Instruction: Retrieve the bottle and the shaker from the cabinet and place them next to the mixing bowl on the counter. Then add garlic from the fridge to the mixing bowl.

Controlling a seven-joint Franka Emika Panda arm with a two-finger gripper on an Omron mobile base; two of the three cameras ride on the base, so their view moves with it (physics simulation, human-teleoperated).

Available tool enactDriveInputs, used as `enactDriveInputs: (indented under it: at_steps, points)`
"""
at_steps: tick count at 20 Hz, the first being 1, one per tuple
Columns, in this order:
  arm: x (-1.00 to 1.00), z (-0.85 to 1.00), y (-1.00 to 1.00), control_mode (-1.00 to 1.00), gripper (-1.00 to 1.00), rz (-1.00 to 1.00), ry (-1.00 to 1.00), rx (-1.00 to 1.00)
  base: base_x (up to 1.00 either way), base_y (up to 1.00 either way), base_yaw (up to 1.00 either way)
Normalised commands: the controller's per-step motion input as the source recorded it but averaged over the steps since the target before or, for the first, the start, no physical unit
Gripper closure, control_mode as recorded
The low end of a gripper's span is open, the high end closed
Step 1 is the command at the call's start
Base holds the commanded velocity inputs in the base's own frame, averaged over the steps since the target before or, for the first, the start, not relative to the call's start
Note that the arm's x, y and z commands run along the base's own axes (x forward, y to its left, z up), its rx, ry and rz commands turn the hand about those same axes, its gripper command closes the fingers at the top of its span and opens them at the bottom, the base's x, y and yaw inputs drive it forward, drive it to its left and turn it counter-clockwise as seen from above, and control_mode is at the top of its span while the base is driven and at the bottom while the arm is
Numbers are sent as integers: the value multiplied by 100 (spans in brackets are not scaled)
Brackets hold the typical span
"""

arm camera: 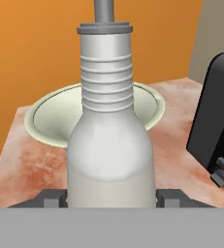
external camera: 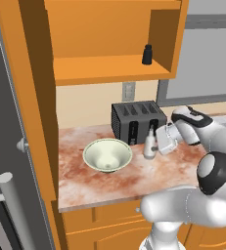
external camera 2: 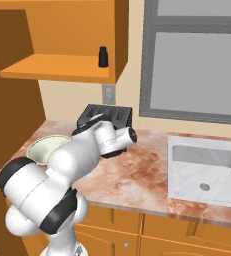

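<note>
We have the bottle (external camera: 149, 145) standing upright on the counter (external camera: 109, 183), just to the right of the mixing bowl (external camera: 107, 155) and in front of the toaster (external camera: 136, 120). That is the spot the task asks for, so we judge the first placement nearly done. Our gripper (external camera: 158, 142) sits at the bottle's side; in the hand view the two finger tips (arm camera: 52, 198) flank the bottle's base (arm camera: 111, 160) closely, so we read it as closed on the bottle, though whether the pads press or have just slackened is hard to say. Holding it low keeps it upright and steady beside the bowl rather than tipping into it. The shaker (external camera: 147, 54) waits on the open cabinet shelf (external camera: 109, 71) above, a small dark thing near the shelf's right end. It looks like our next fetch, and the garlic comes after that.
</note>
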Motion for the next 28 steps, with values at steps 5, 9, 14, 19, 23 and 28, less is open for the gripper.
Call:
enactDriveInputs:
  at_steps: [5, 9, 14, 19, 23, 28]
  points:
    - [21, -13, 1, -100, 100, 0, 0, 0, 0, 0, 0]
    - [15, -18, 16, -100, 100, 0, -1, 0, 0, 0, 0]
    - [15, -26, 15, -100, 100, 0, -2, 0, 0, 0, 0]
    - [16, -37, 6, -100, 100, 0, -6, 0, 0, 0, 0]
    - [16, -34, 6, -100, 100, 0, -7, 0, 0, 0, 0]
    - [8, -24, 10, -100, 100, 0, -5, 0, 0, 0, 0]
